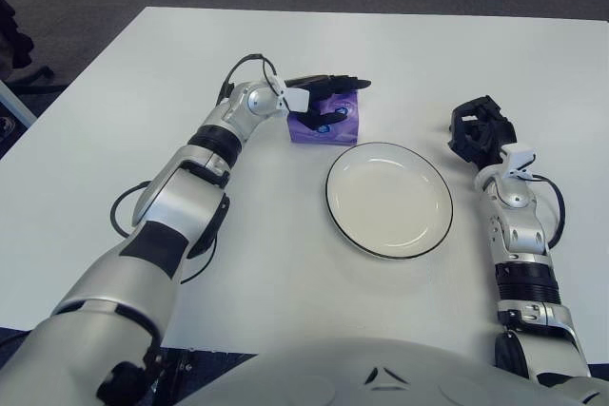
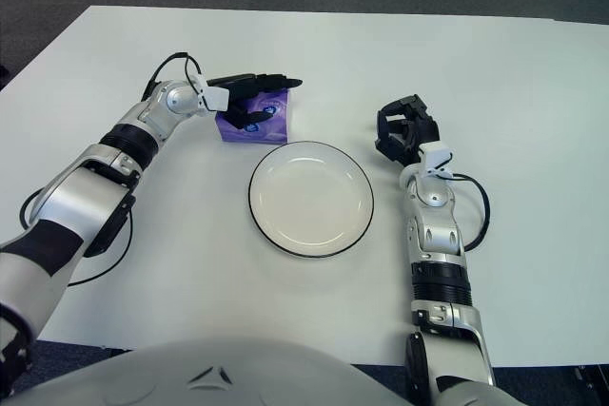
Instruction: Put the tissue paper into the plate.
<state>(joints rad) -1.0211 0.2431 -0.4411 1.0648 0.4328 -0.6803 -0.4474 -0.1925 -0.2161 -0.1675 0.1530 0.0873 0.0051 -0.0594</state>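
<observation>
A purple tissue packet [image 1: 319, 130] lies flat on the white table [image 1: 285, 263], just beyond the left rim of the white plate with a dark rim [image 1: 389, 200]. The plate holds nothing. My left hand [image 1: 333, 100] is over the packet. Its long fingers [image 1: 335, 81] stretch out straight along the packet's far edge, and the thumb [image 1: 333, 115] is at the packet's near side. The fingers straddle the packet without closing on it. My right hand [image 1: 481, 128] shows to the right of the plate, fingers curled and holding nothing.
A black cable [image 1: 122, 208] loops beside my left forearm. The table's left edge runs diagonally at the left, with dark floor and a dark object [image 1: 13, 37] beyond it. The far table edge is at the top.
</observation>
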